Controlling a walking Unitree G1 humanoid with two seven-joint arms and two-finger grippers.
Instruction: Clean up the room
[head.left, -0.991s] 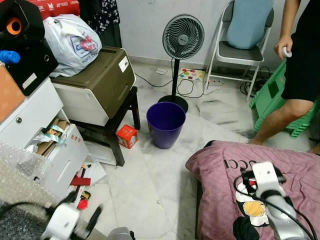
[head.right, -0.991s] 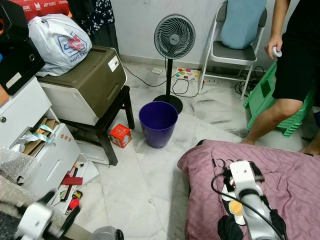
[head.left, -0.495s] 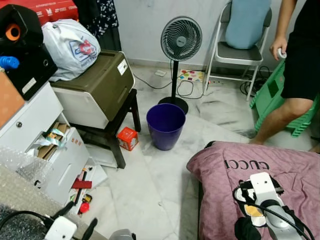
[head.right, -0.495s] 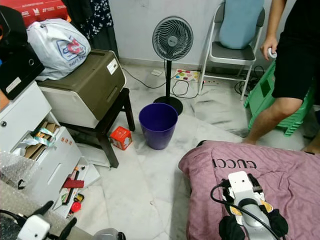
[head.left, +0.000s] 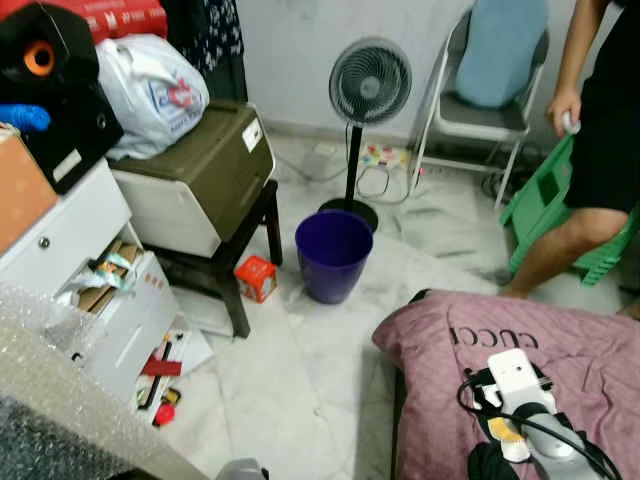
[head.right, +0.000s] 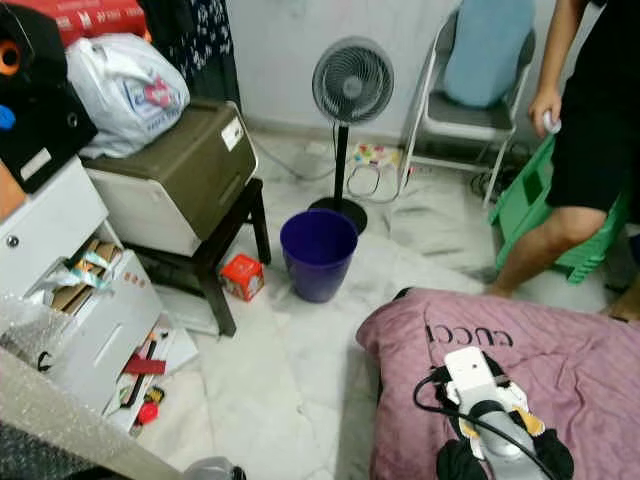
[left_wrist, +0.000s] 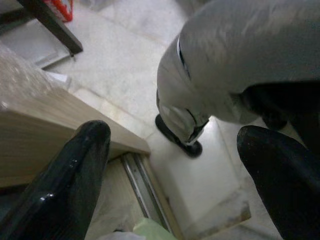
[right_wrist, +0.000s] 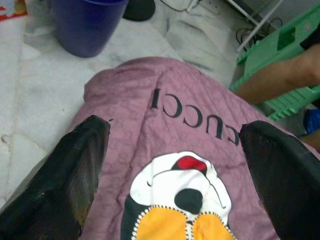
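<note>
A pink quilted blanket (head.left: 560, 340) with black lettering and a cartoon print (right_wrist: 185, 200) lies bunched at the front right. My right arm (head.left: 520, 385) reaches over it, and my right gripper (right_wrist: 175, 130) hangs open just above the print, holding nothing. A purple bin (head.left: 332, 254) stands on the marble floor beyond the blanket. My left gripper (left_wrist: 175, 135) is open and holds nothing. It is low beside a wooden table edge (left_wrist: 65, 125) covered in bubble wrap, above the edge of an open drawer.
A standing fan (head.left: 369, 82), a folding chair (head.left: 480, 100) and a green stool (head.left: 550, 200) stand at the back, with a person (head.left: 600, 130) at the right. On the left are a brown storage box on a black stool, white drawers (head.left: 110, 300), a red box (head.left: 257, 277) and small floor clutter (head.left: 160, 365).
My left arm has sunk below the bottom edge of the eye views. The right arm has drawn back slightly toward me over the blanket. The camera shifted a little.
</note>
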